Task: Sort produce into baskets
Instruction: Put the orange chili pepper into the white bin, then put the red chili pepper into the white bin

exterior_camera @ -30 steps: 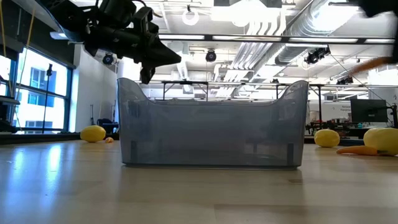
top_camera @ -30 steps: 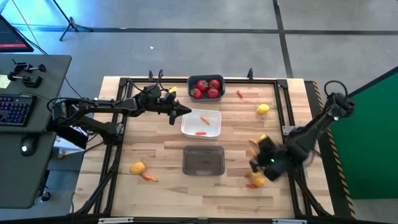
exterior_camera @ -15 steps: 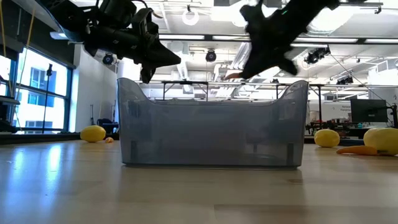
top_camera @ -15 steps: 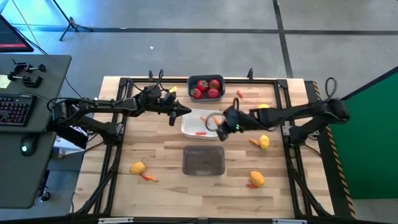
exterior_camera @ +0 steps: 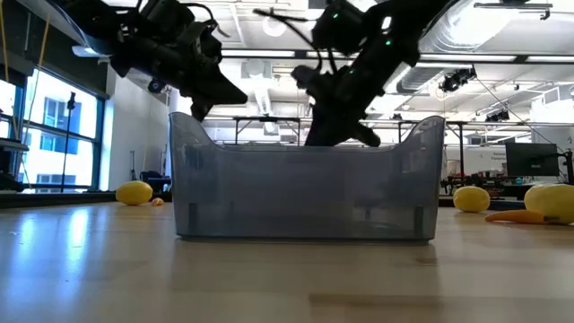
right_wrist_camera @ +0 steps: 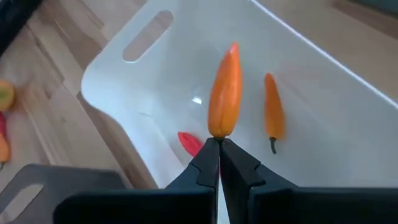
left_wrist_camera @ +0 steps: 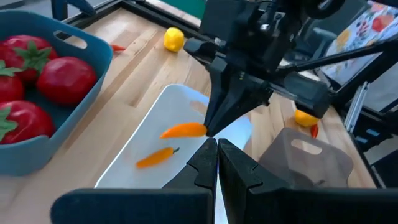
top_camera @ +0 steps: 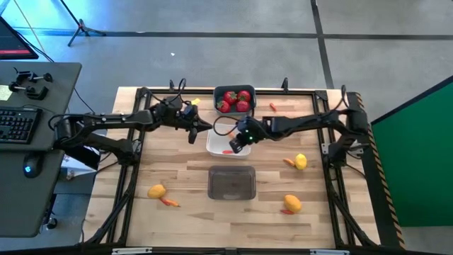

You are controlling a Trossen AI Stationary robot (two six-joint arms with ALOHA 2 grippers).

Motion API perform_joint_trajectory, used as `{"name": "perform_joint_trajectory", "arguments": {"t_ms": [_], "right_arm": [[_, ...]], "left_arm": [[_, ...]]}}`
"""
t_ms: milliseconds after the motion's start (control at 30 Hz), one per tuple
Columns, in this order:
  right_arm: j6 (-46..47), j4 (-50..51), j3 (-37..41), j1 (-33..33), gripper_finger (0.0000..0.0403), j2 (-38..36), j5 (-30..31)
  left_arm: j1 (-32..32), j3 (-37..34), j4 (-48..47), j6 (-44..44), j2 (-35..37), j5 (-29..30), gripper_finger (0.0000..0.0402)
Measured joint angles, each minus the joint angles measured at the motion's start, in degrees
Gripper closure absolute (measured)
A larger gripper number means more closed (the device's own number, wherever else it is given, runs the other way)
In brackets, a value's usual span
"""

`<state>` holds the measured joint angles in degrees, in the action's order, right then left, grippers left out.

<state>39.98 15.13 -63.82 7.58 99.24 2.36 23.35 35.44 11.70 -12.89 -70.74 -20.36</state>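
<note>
Right wrist view shows your right gripper [right_wrist_camera: 219, 149] pinched tight on an orange carrot [right_wrist_camera: 225, 92] by its end, held over the white basket [right_wrist_camera: 348, 134], where another carrot [right_wrist_camera: 272, 111] lies. Your left gripper [top_camera: 191, 130] hangs closed and empty just beside that basket.

strawberries [top_camera: 236, 100]: bright red with green leafy tops
strawberry basket [left_wrist_camera: 59, 140]: dark blue-grey
middle basket [right_wrist_camera: 323, 81]: white
carrot in the right gripper [right_wrist_camera: 225, 93]: orange
carrot lying in the white basket [right_wrist_camera: 272, 112]: orange with a dark stem
small piece in the white basket [right_wrist_camera: 189, 142]: red
near basket [top_camera: 231, 183]: see-through dark grey
lemons [top_camera: 301, 161]: yellow
table [top_camera: 177, 170]: light wood with stripes
arms [top_camera: 311, 126]: black
board beside the table [top_camera: 417, 156]: green
</note>
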Motion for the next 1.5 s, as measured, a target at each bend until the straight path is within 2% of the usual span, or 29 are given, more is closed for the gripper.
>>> {"name": "perform_joint_trajectory", "arguments": {"t_ms": [267, 367, 567, 667, 733, 833, 933, 1000, 1233, 1333, 1500], "right_arm": [[1.74, 0.29, -3.79, 1.87, 0.0393, 4.44, -2.15], [0.69, 0.51, -4.54, 2.22, 0.0363, 4.61, -2.78], [-1.83, 4.56, -8.23, 2.2, 0.0271, 4.63, -2.89], [-6.77, 9.93, -12.15, 2.2, 0.0252, 4.63, -2.86], [-10.1, 14.76, -15.4, 2.2, 0.0259, 4.63, -2.03], [-14.79, 19.56, -19.26, 2.19, 0.0299, 4.61, -0.44], [-18.16, 19.27, -19.36, 1.81, 0.0371, 4.59, 0.12], [-19.33, 15.11, -16.83, 1.61, 0.0393, 4.59, -2.12], [-18.73, 2.03, -8.18, -1.9, 0.04, 2.97, -4.36], [-17.3, -2.39, -4.3, -3.62, 0.0402, 0.0, -4.17], [-14.17, -2.73, 2.88, -5.97, 0.0403, -8.88, -1.15]], "left_arm": [[0.9, 0.0, -5.48, 2.81, 3.24, 0.01, 0.0401], [0.96, 0.0, -9.0, 4.51, 4.56, -0.01, 0.0401], [0.62, 0.0, -17.81, 6.35, 9.26, -2.06, 0.0401], [-0.93, 0.23, -23.42, 7.21, 13.23, -2.51, 0.0401], [-2.55, 1.63, -29.26, 8.11, 15.76, -2.61, 0.0401], [-5.72, 4.81, -39.02, 8.62, 18.73, -1.65, 0.0401], [-9.47, 7.79, -45.84, 8.59, 20.6, -1.03, 0.0401], [-12.15, 9.46, -49.22, 8.03, 21.52, -0.56, 0.0401], [-22.93, 14.55, -59.91, 3.86, 21.74, 4.15, 0.0401], [-28.44, 16.07, -62.59, 0.44, 21.38, 5.91, 0.0401], [-39.97, 17.05, -64.72, -8.81, 20.24, 9.9, 0.0401]]}}
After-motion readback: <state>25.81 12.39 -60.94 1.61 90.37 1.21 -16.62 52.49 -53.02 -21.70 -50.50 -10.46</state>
